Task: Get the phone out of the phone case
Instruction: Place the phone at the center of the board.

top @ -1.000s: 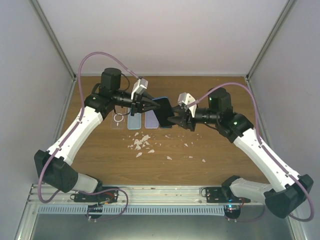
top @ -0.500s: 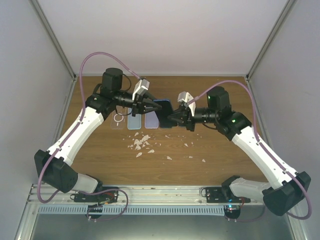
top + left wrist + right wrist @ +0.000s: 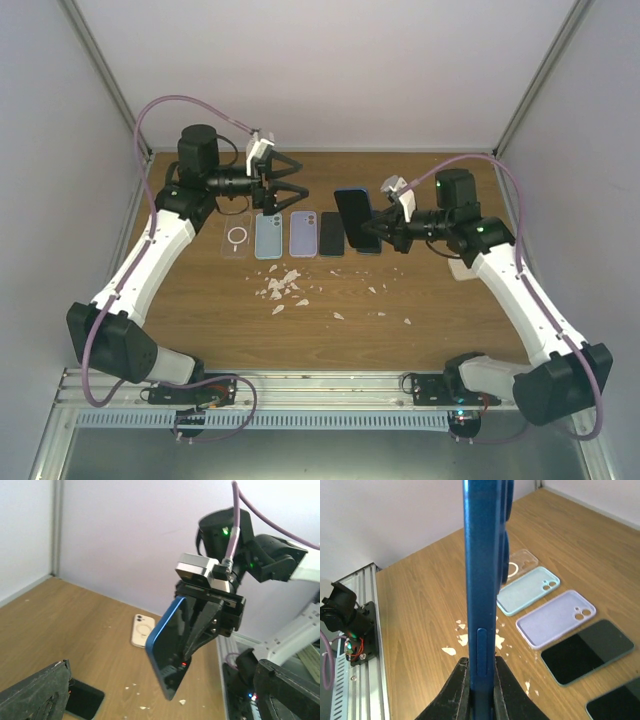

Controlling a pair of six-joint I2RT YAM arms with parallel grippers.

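While the right gripper (image 3: 383,233) clamps the phone (image 3: 174,647), blue and seemingly without a case, left gripper (image 3: 292,183) hangs open at 11 o'clock.

Bright, even overhead light leaves faint, soft shadows on the wooden table (image 3: 430,290). Close up, the left gripper (image 3: 300,186) shows blurred fingers (image 3: 35,695).

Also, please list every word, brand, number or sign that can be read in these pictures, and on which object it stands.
There is no readable text anywhere.
The blue phone, held by the right gripper, shows no lettering.
The clear case bears only a printed ring and no letters.
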